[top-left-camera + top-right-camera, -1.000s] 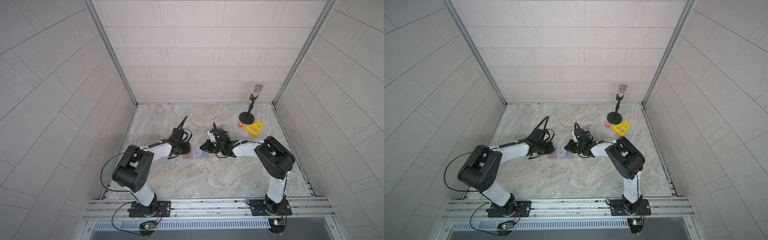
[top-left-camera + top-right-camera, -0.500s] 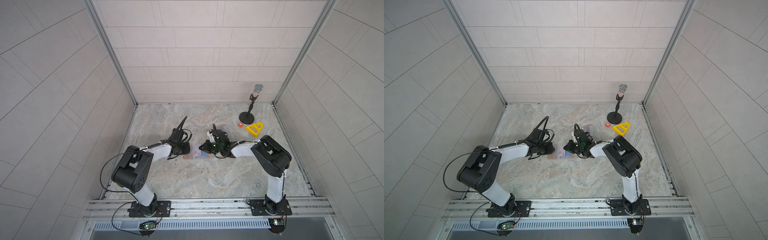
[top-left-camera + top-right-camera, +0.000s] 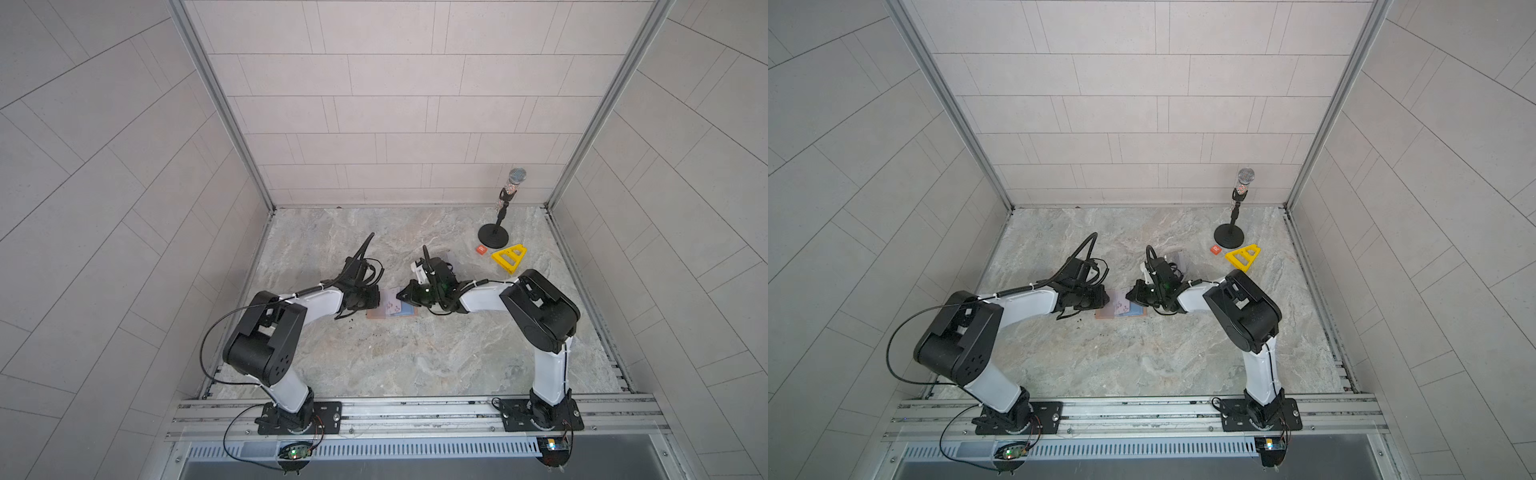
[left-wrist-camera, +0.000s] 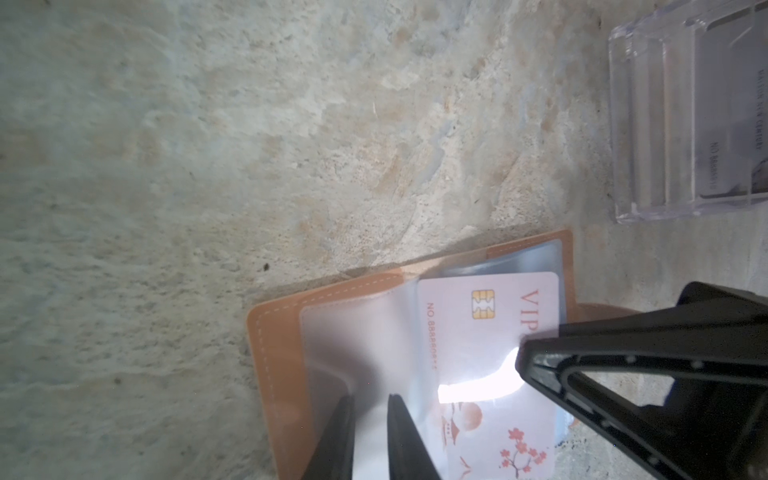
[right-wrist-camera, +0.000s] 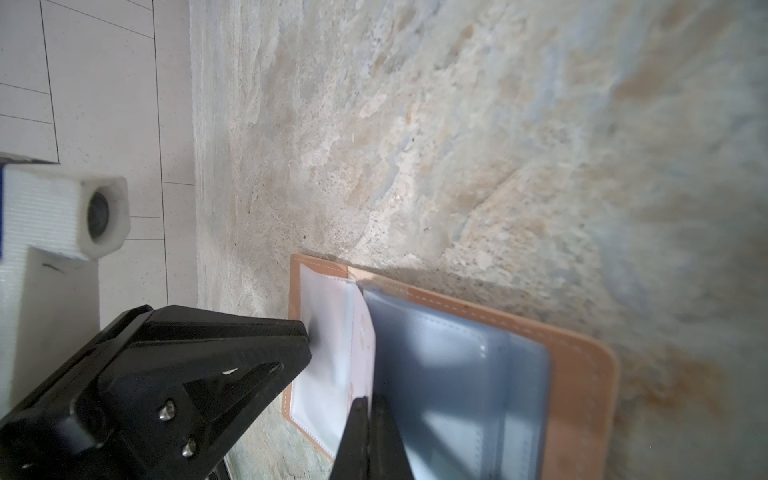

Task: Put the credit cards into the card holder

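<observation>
Frosted sleeve (image 4: pixel 357 340) of open tan leather card holder (image 4: pixel 274 332) is clamped by left gripper (image 4: pixel 370 401); pale lilac plastic card (image 4: pixel 469 332) is pinched by right gripper (image 5: pixel 369 404).

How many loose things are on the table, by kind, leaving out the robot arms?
card holder: 1
cards in view: 2, the pink card at the holder and the pale card in the box
clear box: 1
microphone stand: 1
orange tile: 1
yellow triangle: 1
Total: 7

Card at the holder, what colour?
Pale pink card at holder, red VIP text, gold chip, blossoms. Best: left wrist view.
</observation>
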